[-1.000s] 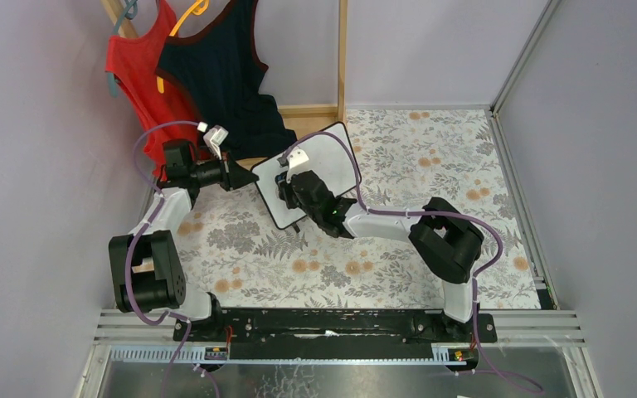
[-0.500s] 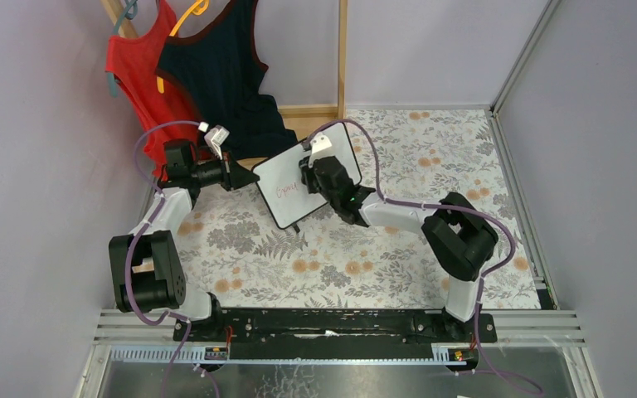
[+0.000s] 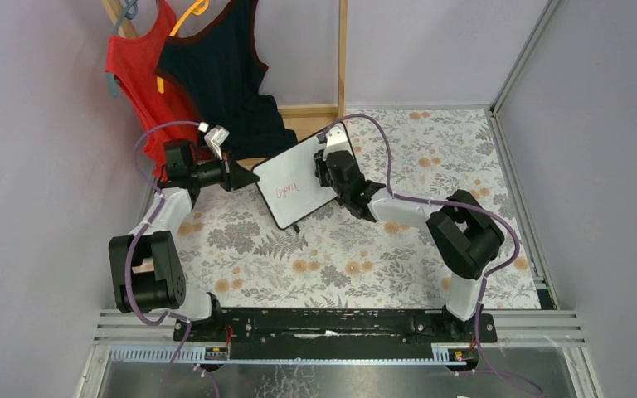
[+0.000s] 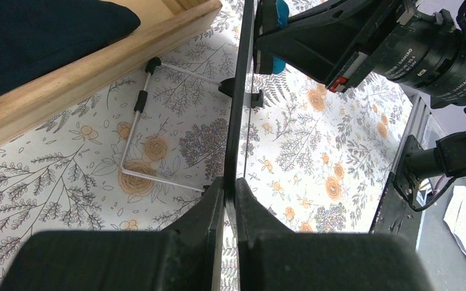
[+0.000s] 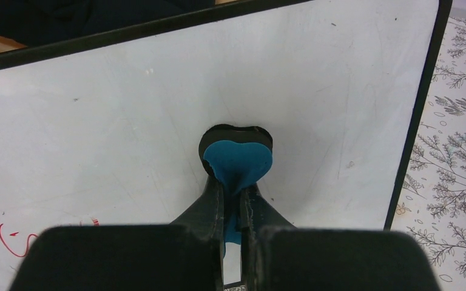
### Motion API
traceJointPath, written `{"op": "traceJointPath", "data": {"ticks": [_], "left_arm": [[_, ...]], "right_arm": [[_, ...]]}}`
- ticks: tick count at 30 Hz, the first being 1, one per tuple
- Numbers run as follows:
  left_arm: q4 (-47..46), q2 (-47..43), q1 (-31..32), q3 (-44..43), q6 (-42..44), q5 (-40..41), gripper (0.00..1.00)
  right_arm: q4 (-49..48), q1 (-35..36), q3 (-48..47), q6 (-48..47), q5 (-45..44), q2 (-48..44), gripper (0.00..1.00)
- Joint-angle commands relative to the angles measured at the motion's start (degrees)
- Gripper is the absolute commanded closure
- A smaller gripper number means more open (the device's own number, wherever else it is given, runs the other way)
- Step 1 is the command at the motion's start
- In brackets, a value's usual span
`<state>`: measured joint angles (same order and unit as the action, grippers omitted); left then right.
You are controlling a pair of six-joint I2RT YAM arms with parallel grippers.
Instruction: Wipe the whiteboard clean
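The whiteboard (image 3: 294,199) stands tilted on the floral table. My left gripper (image 3: 249,176) is shut on its left rim; the left wrist view shows the board (image 4: 236,103) edge-on between that gripper's (image 4: 230,185) fingers. My right gripper (image 3: 325,162) is shut on a blue eraser pad (image 5: 238,162), which it presses against the board's white face (image 5: 127,109) near its upper right. Red handwriting (image 3: 286,189) shows on the left part of the face, and it also appears as red marks (image 5: 12,239) at the lower left of the right wrist view.
A red top (image 3: 137,75) and a dark top (image 3: 224,66) hang on a wooden frame (image 3: 342,58) behind the board. A wire stand (image 4: 135,121) lies on the cloth behind it. Grey walls close in on the left and right. The arms' base rail (image 3: 332,323) runs along the near edge.
My right gripper has slid with the blue pad from the board's lower left up to its upper right, uncovering the red handwriting. The left arm and the board have stayed still.
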<state>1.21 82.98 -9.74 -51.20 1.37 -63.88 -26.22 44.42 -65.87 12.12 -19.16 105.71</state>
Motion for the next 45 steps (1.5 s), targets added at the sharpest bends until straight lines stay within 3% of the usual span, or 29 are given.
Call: {"op": "traceJointPath", "data": {"ticks": [1,14,25,45], "left_arm": [[0.38,-1.3,-0.03,-0.83,2.78,-0.17,1.0],[0.45,-1.31,-0.03,-0.92,2.46,-0.18,1.0],[0.43,-1.12,-0.05,-0.94,2.44,-0.09,1.0],[0.6,-1.38,-0.09,-1.01,2.65,-0.13,1.0]], "right_arm": [[-2.06,2.91,-0.17,1.74,0.0,-0.57,1.0],[-4.24,12.77,-3.67,3.52,0.17,1.79,1.0],[-7.56,15.37,-4.78,4.91,5.7,4.3,1.0],[-3.0,14.13,-4.34,-0.48,-5.15,4.67,1.0]]}}
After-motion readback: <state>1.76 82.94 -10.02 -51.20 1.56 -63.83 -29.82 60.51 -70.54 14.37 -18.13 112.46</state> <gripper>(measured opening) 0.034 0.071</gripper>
